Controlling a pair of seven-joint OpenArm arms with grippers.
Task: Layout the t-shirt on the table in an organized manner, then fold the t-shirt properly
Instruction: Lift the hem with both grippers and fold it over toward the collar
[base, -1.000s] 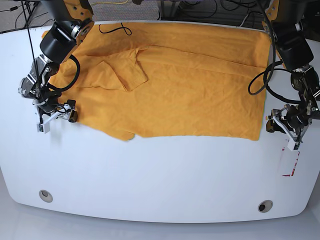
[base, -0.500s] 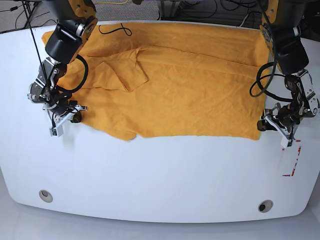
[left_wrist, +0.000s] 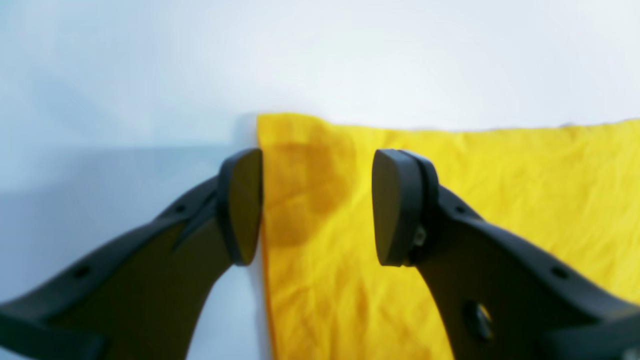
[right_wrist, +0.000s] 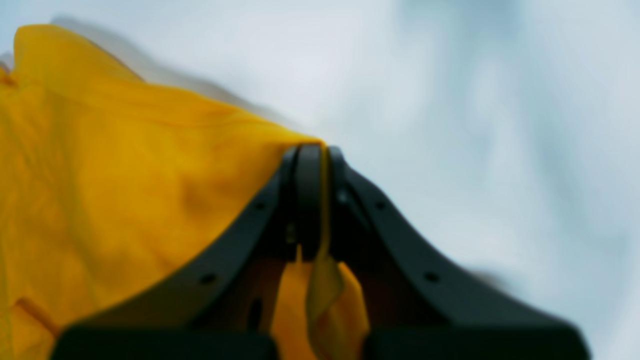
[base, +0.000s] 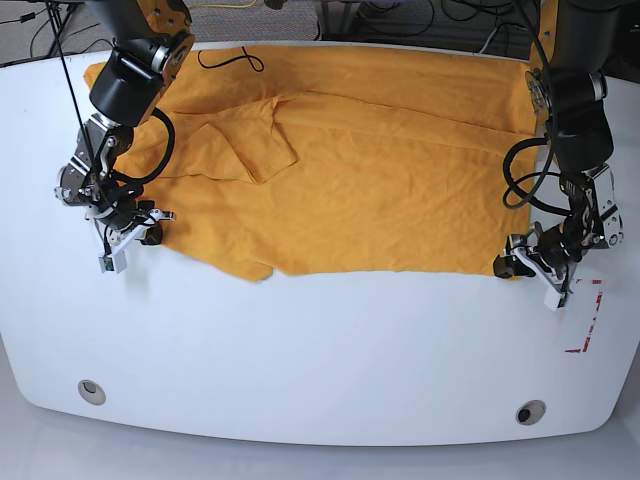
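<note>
The orange-yellow t-shirt (base: 380, 170) lies spread over the back half of the white table (base: 320, 350), with one sleeve (base: 250, 145) folded onto the body. My left gripper (base: 508, 266) is at the shirt's near right corner. In the left wrist view this gripper (left_wrist: 317, 205) is open, with the jaws straddling the corner of the t-shirt (left_wrist: 500, 200): one finger (left_wrist: 242, 205) at the cloth's edge, the other over the cloth. My right gripper (base: 150, 232) is at the shirt's left edge. In the right wrist view it (right_wrist: 325, 200) is shut on a pinch of the t-shirt (right_wrist: 125, 175).
A black cable (base: 232, 60) lies on the shirt at the back left. Two round metal grommets (base: 91, 390) (base: 529, 411) sit near the table's front edge. A red-white tape rectangle (base: 585, 318) is just right of my left gripper.
My left gripper has moved in from the right onto the shirt's near right corner. My right gripper has moved in to the shirt's left edge.
</note>
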